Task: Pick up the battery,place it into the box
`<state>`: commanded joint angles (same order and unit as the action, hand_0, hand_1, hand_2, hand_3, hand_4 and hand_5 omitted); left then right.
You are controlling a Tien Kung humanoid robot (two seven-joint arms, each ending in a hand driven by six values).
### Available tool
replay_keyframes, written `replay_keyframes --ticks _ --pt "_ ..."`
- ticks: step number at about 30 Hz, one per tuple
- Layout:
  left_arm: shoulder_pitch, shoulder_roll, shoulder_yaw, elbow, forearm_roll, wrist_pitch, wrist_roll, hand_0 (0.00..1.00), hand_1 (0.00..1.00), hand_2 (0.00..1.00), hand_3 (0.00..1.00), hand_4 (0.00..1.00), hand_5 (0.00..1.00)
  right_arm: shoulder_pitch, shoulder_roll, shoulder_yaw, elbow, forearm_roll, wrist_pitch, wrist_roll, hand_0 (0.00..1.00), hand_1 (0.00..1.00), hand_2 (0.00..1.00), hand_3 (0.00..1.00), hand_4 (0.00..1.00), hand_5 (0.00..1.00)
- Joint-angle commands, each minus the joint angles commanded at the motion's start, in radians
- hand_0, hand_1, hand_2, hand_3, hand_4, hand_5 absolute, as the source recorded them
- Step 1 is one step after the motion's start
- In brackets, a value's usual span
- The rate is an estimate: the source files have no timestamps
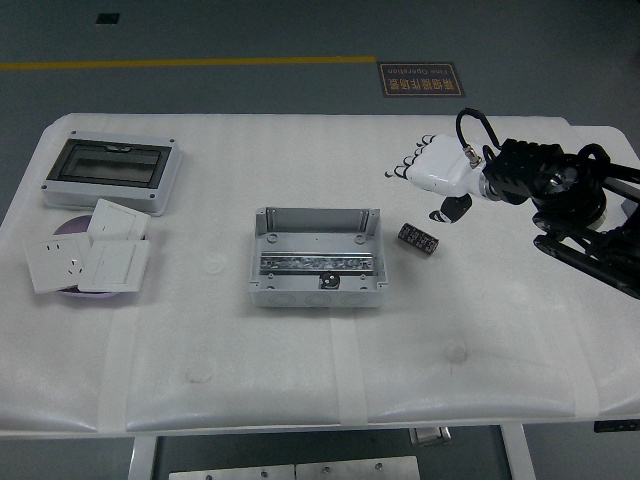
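Right hand (432, 170) hovers toward the surface's (300, 380) far-right corner, fingers spread, holding nothing. Battery (419, 237) lies flat just nearer the front edge, right of the open grey box (318, 257) at centre. Risks: fingertips nudge the small battery so it skids away; a weak pinch drops it outside the box rim.

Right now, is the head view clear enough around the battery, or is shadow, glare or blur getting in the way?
Head view: lighting is even and soft, with no strong glare on the white table. The battery is small but sharp, lying right of the open box, with only faint shadow. The right hand, above and just beyond it, looks slightly soft at the fingertips. The box interior is readable.
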<state>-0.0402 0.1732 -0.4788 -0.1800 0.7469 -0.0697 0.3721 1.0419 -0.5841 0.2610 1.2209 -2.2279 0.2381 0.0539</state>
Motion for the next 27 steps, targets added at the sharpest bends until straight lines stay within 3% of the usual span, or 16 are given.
replay_keyframes --ticks 27 --pt "-0.009 0.000 0.019 0.000 -0.008 0.000 -0.004 0.680 0.677 0.581 0.640 0.629 0.320 -0.112 0.038 0.027 -0.079 -0.020 0.025 0.021 0.963 0.832 0.944 0.998 0.782 0.216"
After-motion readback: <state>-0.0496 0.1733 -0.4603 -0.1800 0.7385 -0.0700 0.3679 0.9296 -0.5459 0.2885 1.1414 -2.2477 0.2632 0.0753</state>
